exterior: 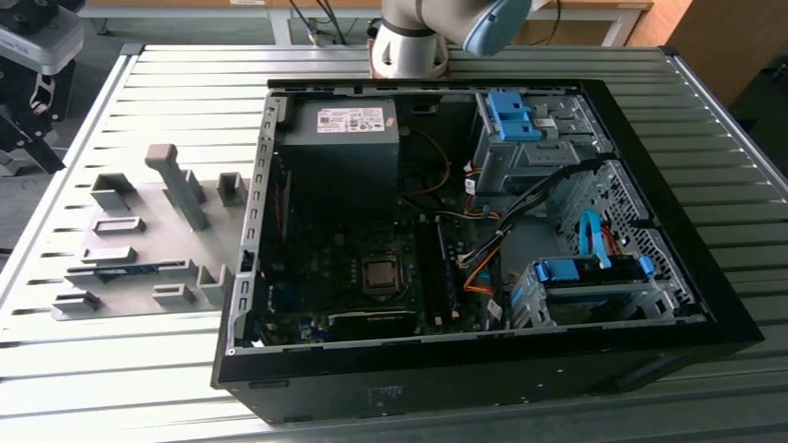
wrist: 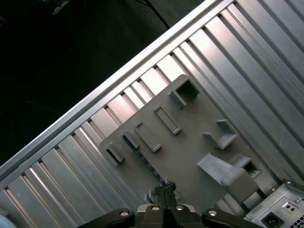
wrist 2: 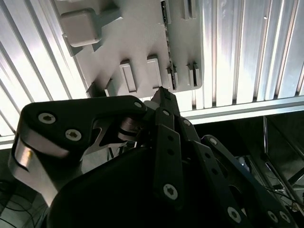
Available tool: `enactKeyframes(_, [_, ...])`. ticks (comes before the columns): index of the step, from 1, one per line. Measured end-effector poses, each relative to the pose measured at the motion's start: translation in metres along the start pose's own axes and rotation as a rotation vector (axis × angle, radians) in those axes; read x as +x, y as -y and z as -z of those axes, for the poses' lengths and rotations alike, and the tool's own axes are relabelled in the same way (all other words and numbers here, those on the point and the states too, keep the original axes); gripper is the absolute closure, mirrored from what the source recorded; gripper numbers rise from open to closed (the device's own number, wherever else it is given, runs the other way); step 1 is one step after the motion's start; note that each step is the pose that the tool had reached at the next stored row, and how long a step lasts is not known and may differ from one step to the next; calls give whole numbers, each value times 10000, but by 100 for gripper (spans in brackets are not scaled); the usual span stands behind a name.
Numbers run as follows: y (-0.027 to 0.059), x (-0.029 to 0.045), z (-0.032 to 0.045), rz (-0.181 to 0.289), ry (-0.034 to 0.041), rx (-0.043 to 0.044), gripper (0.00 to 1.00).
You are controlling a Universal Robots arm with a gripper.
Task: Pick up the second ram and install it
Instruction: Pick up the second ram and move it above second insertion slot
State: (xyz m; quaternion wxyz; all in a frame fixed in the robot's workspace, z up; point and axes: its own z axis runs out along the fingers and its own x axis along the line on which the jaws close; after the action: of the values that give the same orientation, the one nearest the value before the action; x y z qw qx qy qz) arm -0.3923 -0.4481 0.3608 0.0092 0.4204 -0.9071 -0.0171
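My gripper looks pressed together on nothing over the holder, where the ram sits slotted: light, stiff, fragile, so I'd pinch its flat faces mid-length.

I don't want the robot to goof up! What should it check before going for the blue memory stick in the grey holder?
1. Second ram lying in its slot on the grey holder plate: ok.
2. Gripper positioned over the holder plate, with the ram running toward its tips in the first wrist view: ok.
3. Gripper open for a grab: not ok, it is shut with nothing in it.
4. Computer case has its side off, so the inside is open from above: ok.
5. Free ram slot on the motherboard: cannot tell.
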Motion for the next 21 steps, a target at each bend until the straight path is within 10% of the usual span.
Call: enactKeyframes(21, [0, 0, 0, 230, -9, 1, 89])
